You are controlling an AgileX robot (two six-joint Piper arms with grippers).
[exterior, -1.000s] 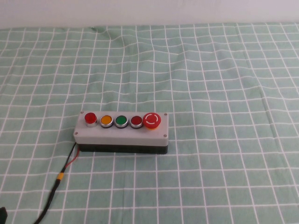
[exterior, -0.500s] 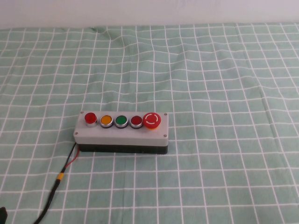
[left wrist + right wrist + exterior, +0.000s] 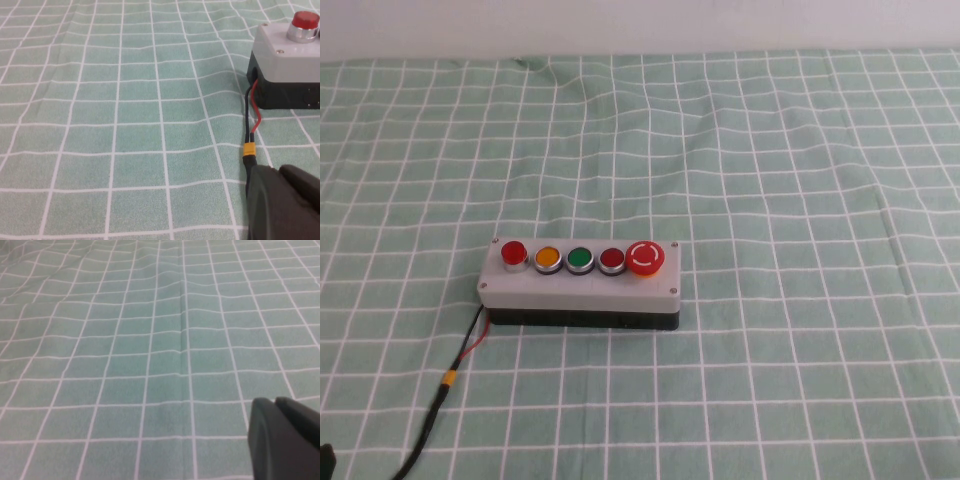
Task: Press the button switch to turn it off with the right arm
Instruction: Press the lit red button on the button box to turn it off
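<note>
The button switch box (image 3: 580, 288), grey on top with a black base, lies on the green checked cloth left of centre in the high view. On it in a row are a raised red button (image 3: 513, 253), a yellow one (image 3: 548, 258), a green one (image 3: 580, 259), a red one (image 3: 612, 260) and a large red mushroom button (image 3: 645, 258). Only the dark tip of my left gripper reaches into the high view, at the near left corner. My left gripper (image 3: 277, 171) is shut, low over the cloth beside the box's end (image 3: 287, 55) and its cable. My right gripper (image 3: 274, 402) is shut over bare cloth; the box is outside that view.
A black and red cable (image 3: 450, 385) with a yellow connector (image 3: 248, 150) runs from the box's left end toward the near left corner. The wrinkled green checked cloth (image 3: 770, 180) covers the table up to a white wall at the back.
</note>
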